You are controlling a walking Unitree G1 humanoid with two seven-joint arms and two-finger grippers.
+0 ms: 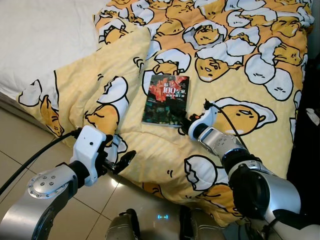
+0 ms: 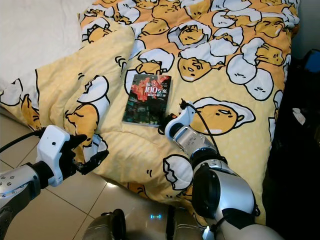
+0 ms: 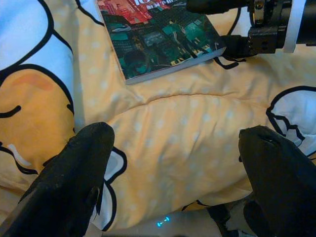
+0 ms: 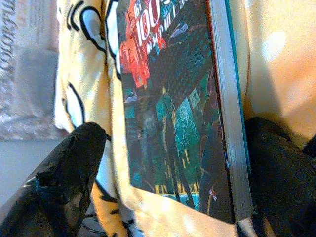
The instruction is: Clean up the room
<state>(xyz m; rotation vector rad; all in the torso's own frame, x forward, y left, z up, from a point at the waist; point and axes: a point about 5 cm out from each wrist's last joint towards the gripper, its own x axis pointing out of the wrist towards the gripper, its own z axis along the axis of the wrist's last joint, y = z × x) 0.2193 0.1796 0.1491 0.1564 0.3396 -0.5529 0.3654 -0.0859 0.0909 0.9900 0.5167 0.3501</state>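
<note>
Tiled floor runs under the near edge of a bed (image 1: 45, 35) covered by a yellow egg-character duvet (image 1: 240, 55), rumpled into folds near the left corner. Left hand (image 1: 119, 162) hovers past the bed's near edge, low over the overhanging duvet, fingers spread wide and gripping nothing; its wrist view looks over soft folds toward the book. Book (image 1: 166, 99), dark cover with red print, lies flat on the duvet a little in from the near edge, roughly mid-bed. Right hand (image 1: 186, 125) is at the book's near right corner, fingers parted to either side of that corner, one on the page-edge side, one out over the cover side; not closed on it yet as far as I can tell. Likely risks: book sits flush in soft fabric, so the lower finger may catch duvet instead of sliding under, or pinch cloth with the cover. A corner-only pinch may let the book pivot or fan open and slip. Pushing could shove it farther up the bed.
</note>
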